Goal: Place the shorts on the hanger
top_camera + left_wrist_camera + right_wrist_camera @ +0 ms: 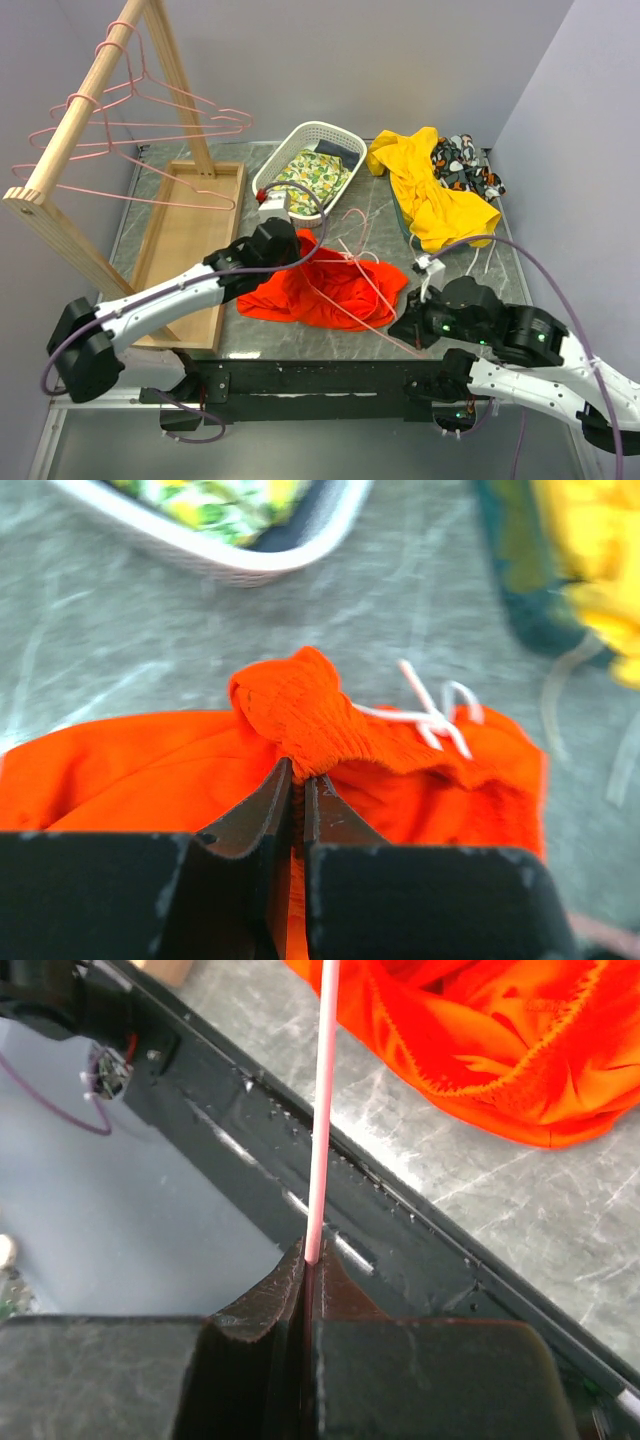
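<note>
We see the bright orange-red fabric shorts (325, 285) lying crumpled on the grey marbled tabletop (300, 342), at the centre, close to its near edge. The left hand (297, 778) is clamped on a bunch of the gathered waistband at the shorts' far left corner, with the white drawstring (430, 718) just right of it. The right hand (311, 1258), at the near right of the shorts, is pinched together on the thin pink wire hanger (322, 1110), which slants across the shorts.
</note>
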Action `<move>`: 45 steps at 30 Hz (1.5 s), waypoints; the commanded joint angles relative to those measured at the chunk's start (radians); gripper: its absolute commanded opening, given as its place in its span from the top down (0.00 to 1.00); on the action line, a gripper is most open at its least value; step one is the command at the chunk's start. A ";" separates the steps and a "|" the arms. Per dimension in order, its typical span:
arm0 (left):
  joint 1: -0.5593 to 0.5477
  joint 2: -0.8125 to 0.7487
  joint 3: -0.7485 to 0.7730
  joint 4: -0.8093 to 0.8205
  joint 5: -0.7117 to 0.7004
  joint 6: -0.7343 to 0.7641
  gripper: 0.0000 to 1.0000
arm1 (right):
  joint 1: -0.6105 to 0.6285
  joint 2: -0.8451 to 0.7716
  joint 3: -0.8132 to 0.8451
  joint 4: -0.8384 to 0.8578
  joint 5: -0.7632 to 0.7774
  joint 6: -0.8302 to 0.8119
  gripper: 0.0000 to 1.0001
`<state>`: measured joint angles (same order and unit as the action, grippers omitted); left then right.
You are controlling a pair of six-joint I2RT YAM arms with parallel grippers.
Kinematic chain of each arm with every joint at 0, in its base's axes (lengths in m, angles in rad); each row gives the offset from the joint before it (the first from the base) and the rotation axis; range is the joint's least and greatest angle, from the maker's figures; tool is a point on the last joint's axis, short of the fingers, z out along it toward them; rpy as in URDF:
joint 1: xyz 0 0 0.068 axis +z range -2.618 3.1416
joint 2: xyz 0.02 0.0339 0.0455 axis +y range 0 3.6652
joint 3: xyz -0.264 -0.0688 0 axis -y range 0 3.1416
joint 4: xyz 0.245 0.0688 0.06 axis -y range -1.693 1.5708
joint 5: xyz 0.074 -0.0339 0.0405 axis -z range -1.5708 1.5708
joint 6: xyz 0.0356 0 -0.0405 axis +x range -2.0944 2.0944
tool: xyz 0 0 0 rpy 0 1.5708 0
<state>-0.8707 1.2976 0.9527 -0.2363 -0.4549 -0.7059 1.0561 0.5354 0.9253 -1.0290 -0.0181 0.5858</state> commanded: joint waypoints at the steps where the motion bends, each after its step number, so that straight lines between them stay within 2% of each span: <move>1: -0.033 -0.101 -0.070 0.147 0.111 0.071 0.91 | 0.004 -0.034 -0.126 0.337 0.013 -0.015 1.00; 3: -0.063 -0.110 -0.101 0.184 0.119 0.082 0.91 | 0.005 -0.061 -0.235 0.509 0.017 -0.021 1.00; 9: -0.086 -0.103 -0.161 0.201 0.098 0.074 0.77 | 0.041 -0.081 -0.522 0.899 0.183 -0.069 1.00; 12: -0.091 -0.109 -0.157 0.192 0.096 0.086 0.62 | 0.054 -0.104 -0.631 1.029 0.228 -0.096 1.00; 13: -0.094 -0.121 -0.157 0.187 0.090 0.095 0.53 | 0.059 -0.109 -0.652 1.076 0.251 -0.099 1.00; 18: -0.129 -0.199 -0.205 0.219 0.130 0.155 0.38 | 0.065 -0.097 -0.697 1.138 0.276 -0.130 1.00; 24: -0.166 -0.241 -0.192 0.336 0.151 0.226 0.35 | 0.070 -0.049 -0.675 1.121 0.259 -0.159 1.00; 37: -0.179 0.000 0.034 0.318 -0.042 0.339 0.36 | 0.077 -0.014 -0.665 1.107 0.244 -0.169 1.00; 42: -0.174 0.072 0.055 0.325 -0.027 0.353 0.37 | 0.079 -0.014 -0.660 1.097 0.245 -0.170 1.00; 45: -0.169 0.094 0.051 0.338 0.004 0.350 0.42 | 0.081 -0.018 -0.655 1.092 0.253 -0.169 1.00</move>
<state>-1.0458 1.3682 0.9703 0.0628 -0.4664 -0.3786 1.1275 0.5251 0.2226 -0.0002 0.2096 0.4320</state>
